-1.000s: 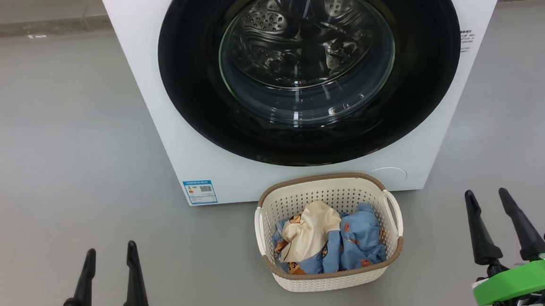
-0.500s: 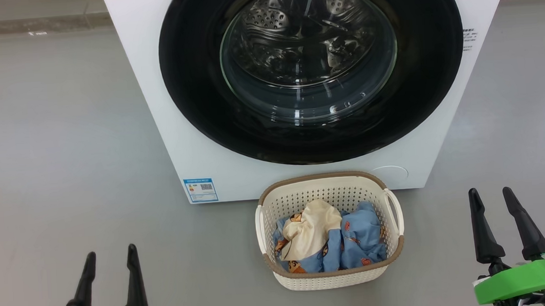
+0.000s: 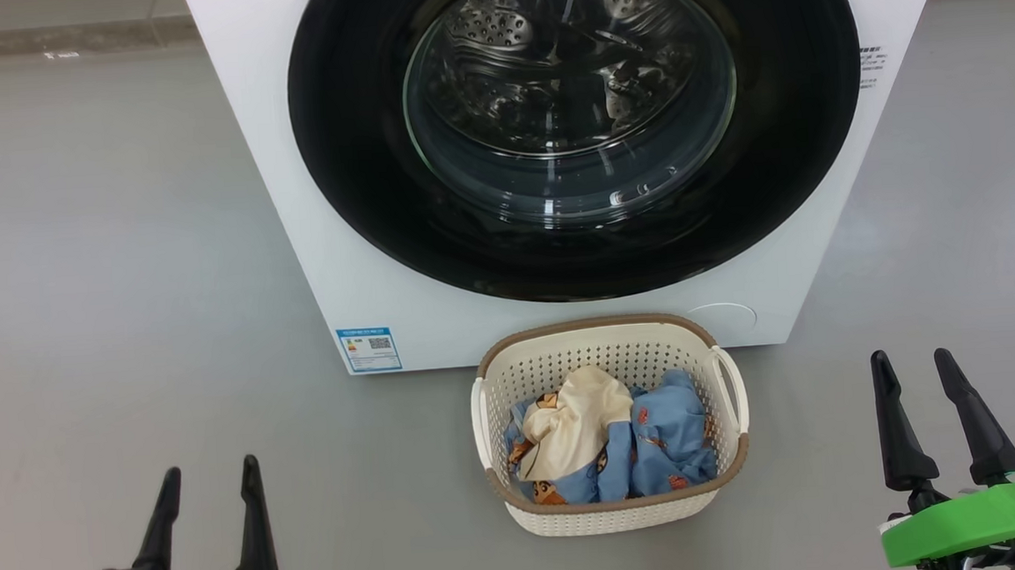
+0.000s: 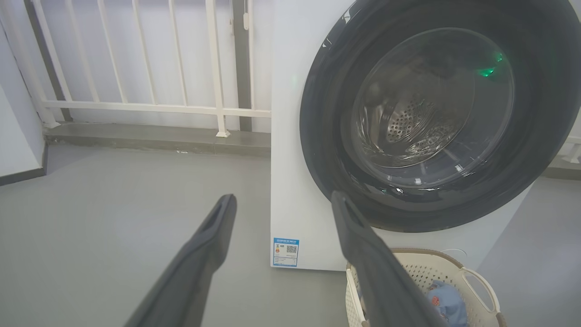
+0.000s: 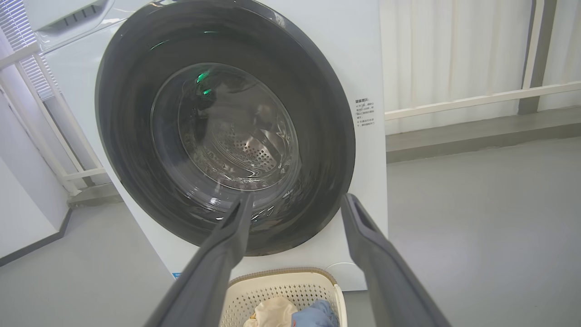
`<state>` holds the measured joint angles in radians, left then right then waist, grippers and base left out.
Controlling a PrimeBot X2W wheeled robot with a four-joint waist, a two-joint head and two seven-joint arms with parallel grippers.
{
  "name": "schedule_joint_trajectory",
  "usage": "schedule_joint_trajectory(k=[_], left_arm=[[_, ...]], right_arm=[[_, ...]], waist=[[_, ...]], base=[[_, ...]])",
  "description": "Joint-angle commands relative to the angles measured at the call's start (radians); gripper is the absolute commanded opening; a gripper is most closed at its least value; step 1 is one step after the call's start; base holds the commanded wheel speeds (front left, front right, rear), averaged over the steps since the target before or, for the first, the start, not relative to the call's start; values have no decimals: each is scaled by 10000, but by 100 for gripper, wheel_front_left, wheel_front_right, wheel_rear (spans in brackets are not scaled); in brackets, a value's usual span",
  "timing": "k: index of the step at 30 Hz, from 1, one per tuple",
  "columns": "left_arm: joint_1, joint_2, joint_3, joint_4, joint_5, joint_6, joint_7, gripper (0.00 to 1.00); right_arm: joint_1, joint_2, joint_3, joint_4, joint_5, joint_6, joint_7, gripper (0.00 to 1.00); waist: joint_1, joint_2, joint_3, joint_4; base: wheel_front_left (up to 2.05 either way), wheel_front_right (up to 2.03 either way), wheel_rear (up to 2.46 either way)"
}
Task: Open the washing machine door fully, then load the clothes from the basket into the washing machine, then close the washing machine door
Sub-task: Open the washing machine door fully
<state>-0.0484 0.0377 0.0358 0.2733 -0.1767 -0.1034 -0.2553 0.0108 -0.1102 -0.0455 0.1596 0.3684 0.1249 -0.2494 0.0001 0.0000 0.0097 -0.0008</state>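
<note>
The white washing machine [image 3: 275,158] stands ahead, its round glossy black door [image 3: 351,180] closed, with the steel drum visible through the glass bowl [image 3: 571,96]. On the floor just before it sits the cream basket [image 3: 614,512], holding light-blue and cream clothes [image 3: 605,442] with orange bears. My left gripper [image 3: 210,469] is open low at the left, well clear of the basket. My right gripper [image 3: 910,355] is open at the lower right, beside the basket and apart from it. The door [image 4: 327,172] and the door [image 5: 118,150] also fill both wrist views beyond my open fingers.
Grey floor [image 3: 101,274] stretches wide to the left and right of the machine. A white railing [image 4: 136,106] on a low kerb runs behind it. A blue label sticker [image 3: 369,349] sits at the machine's lower left corner.
The whole head picture has shifted slightly, so the camera moved. Both grippers stay open in about the same places; door, basket and clothes are unchanged.
</note>
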Motion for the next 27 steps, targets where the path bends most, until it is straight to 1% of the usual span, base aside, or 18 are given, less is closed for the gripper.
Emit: schedule_joint_trajectory(k=[1, 8, 27], left_arm=[[-506, 129, 287, -155, 138, 90, -65, 100], [-633, 128, 306, -143, 122, 84, -65, 100], [-739, 126, 305, -255, 65, 90, -65, 100]], right_arm=[[-128, -161, 169, -279, -99, 58, -124, 100], [-204, -163, 169, -284, -99, 58, -124, 100], [-308, -152, 135, -287, -68, 58, -124, 100]], waist=[[-1, 0, 36, -14], [-1, 0, 146, -40], [-1, 0, 228, -94]], base=[[51, 51, -102], [83, 83, -165], [123, 123, -245]])
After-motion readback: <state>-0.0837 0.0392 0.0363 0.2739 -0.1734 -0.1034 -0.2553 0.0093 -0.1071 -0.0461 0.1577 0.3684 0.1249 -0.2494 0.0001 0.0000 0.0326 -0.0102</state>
